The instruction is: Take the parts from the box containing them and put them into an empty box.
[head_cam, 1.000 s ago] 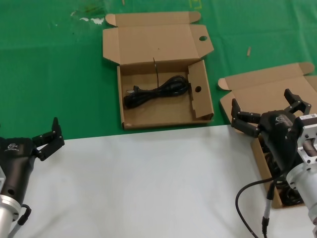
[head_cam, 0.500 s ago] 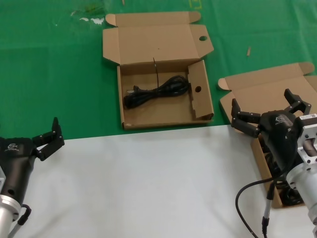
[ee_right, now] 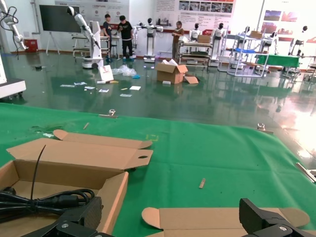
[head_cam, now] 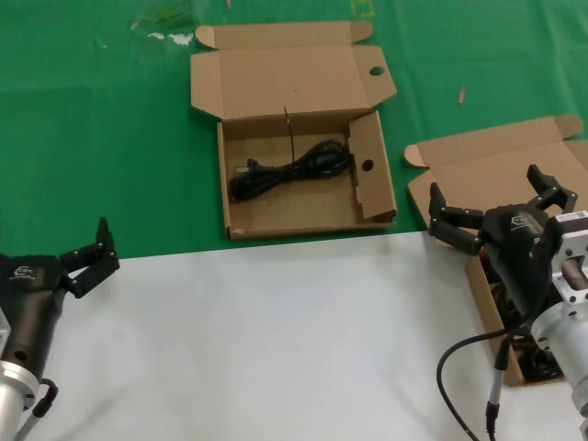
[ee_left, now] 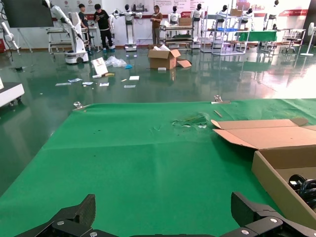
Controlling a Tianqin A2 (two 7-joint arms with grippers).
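The cardboard box with round holes (head_cam: 276,83) lies open at the back middle and holds one coiled black power cord (head_cam: 289,170). The plain-lidded box (head_cam: 496,165) lies open at the right, and more black cords (head_cam: 540,366) show in it, mostly hidden by my right arm. My right gripper (head_cam: 485,197) is open and empty above that box's lid. My left gripper (head_cam: 84,246) is open and empty at the far left, by the green cloth's front edge. The right wrist view shows the holed box (ee_right: 74,158), its cord (ee_right: 49,200) and the plain lid (ee_right: 207,217).
A green cloth (head_cam: 92,138) covers the back of the table and a white surface (head_cam: 276,340) the front. A black cable tie (head_cam: 287,129) stands in the holed box. A small scrap (head_cam: 462,94) lies on the cloth. My own black cable (head_cam: 459,354) loops at the front right.
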